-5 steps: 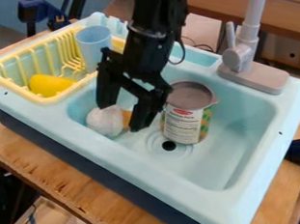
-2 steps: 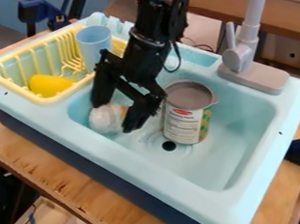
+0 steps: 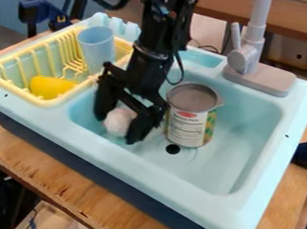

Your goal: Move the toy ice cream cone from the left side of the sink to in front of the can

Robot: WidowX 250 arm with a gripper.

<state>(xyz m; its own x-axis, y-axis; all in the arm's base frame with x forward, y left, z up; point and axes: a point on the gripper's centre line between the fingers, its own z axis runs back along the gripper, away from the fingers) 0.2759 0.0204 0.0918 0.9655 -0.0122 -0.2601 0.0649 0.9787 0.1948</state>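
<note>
The black gripper [image 3: 117, 129] hangs inside the left part of the sink basin, its two fingers spread open. Between the fingers sits a whitish, pinkish rounded object [image 3: 119, 122], low in the basin; whether either finger touches it I cannot tell. Just right of the gripper, a large tin can [image 3: 188, 125] with a white and green label stands upright on the basin floor, close to the right finger.
A yellow rack [image 3: 66, 99] at the left holds a yellow object [image 3: 50, 86] and a light blue cup [image 3: 97, 48]. The grey faucet [image 3: 258, 77] rises behind the light blue sink [image 3: 258, 213]. A drain hole [image 3: 173, 149] lies in front of the can.
The gripper has come down slightly, and its fingers now stand around the whitish object. That object appears shifted a little right and turned, its orange part no longer visible.
</note>
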